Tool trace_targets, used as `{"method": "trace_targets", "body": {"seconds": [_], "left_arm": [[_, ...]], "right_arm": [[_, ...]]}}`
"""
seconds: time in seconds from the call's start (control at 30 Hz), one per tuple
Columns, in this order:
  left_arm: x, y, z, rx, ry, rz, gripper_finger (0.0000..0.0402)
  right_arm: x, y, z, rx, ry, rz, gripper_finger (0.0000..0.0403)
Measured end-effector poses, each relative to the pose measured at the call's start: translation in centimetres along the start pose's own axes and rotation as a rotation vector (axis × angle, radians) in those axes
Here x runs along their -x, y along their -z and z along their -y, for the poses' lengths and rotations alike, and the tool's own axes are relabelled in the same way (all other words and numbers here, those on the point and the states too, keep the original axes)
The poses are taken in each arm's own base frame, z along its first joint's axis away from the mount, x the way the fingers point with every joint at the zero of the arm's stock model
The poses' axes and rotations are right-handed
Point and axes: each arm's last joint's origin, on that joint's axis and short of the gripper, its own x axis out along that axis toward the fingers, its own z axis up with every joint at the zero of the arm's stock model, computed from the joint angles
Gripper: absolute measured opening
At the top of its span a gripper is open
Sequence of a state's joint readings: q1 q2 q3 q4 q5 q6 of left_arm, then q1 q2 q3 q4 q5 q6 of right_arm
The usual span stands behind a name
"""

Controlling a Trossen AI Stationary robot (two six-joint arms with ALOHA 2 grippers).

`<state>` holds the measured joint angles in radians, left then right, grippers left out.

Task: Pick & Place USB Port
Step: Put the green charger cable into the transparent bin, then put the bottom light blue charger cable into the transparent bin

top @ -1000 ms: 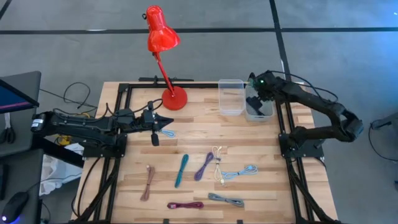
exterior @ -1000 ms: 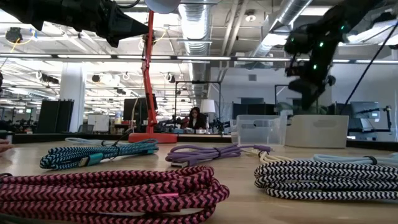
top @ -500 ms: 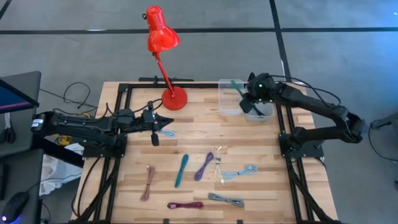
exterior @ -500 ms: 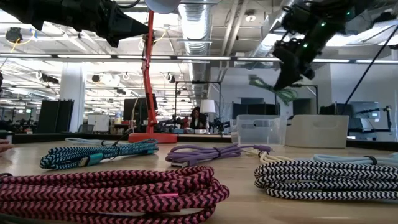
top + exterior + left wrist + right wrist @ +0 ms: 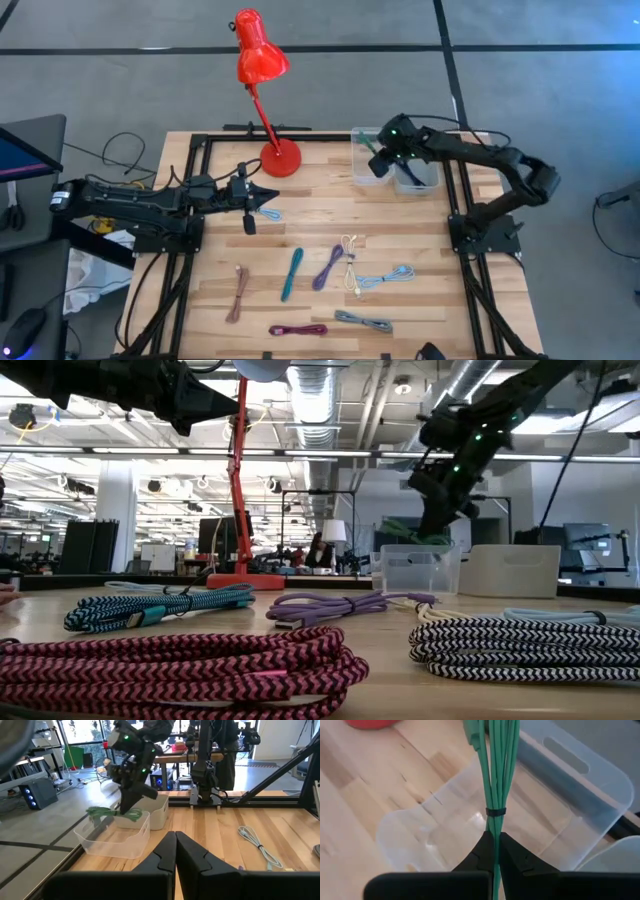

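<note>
My right gripper (image 5: 383, 160) is shut on a green cable bundle (image 5: 496, 770) and hovers over a clear plastic bin (image 5: 370, 170) at the table's far right. In the left wrist view the green cable bundle (image 5: 112, 813) sticks out sideways just above the clear bin (image 5: 115, 837). In the low view my right gripper (image 5: 437, 510) hangs over the clear bin (image 5: 415, 570). My left gripper (image 5: 272, 194) is shut and hovers at the table's left, above a light blue cable (image 5: 268, 213). My right gripper pinches the green bundle between its two fingers just behind the black tie band (image 5: 495, 812). The strands run on past the fingertips, in line with the fingers. The bundle is lifted clear and reaches out over the bin's opening, roughly level in the left wrist view.
A frosted bin (image 5: 420, 178) stands right of the clear one. A red desk lamp (image 5: 281, 157) stands at the far edge. Several coiled cables lie on the near half: teal (image 5: 291, 273), purple (image 5: 328, 267), white (image 5: 348, 250), brown (image 5: 238, 293), magenta (image 5: 297, 329), grey (image 5: 363, 321).
My right gripper moved from over the frosted bin with the green cable in its fingers, swung toward the table's left and came over the clear bin. The cable went from over the frosted bin to just above the clear bin's rim.
</note>
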<state>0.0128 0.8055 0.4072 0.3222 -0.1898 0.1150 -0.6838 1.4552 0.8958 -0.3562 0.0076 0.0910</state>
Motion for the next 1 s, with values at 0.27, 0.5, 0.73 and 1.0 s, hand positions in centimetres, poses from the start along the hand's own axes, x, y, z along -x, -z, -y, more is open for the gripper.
{"method": "trace_targets", "body": {"seconds": [0.27,0.5,0.73,1.0], "left_arm": [[0.0,0.0,0.0,0.000,0.000,0.000,0.0006],[0.0,0.0,0.0,0.000,0.000,0.000,0.0006],[0.0,0.0,0.0,0.000,0.000,0.000,0.0006],[0.0,0.0,0.0,0.000,0.000,0.000,0.0006]], "right_arm": [[-2.4,-1.6,0.0,0.017,0.010,-0.090,0.0000],[-3.5,-1.7,0.2,0.044,0.083,-0.172,0.0000],[-3.4,-1.9,-0.1,0.080,0.078,-0.148,0.0022],[-2.7,-2.7,-0.6,0.113,0.069,-0.135,0.0082]]}}
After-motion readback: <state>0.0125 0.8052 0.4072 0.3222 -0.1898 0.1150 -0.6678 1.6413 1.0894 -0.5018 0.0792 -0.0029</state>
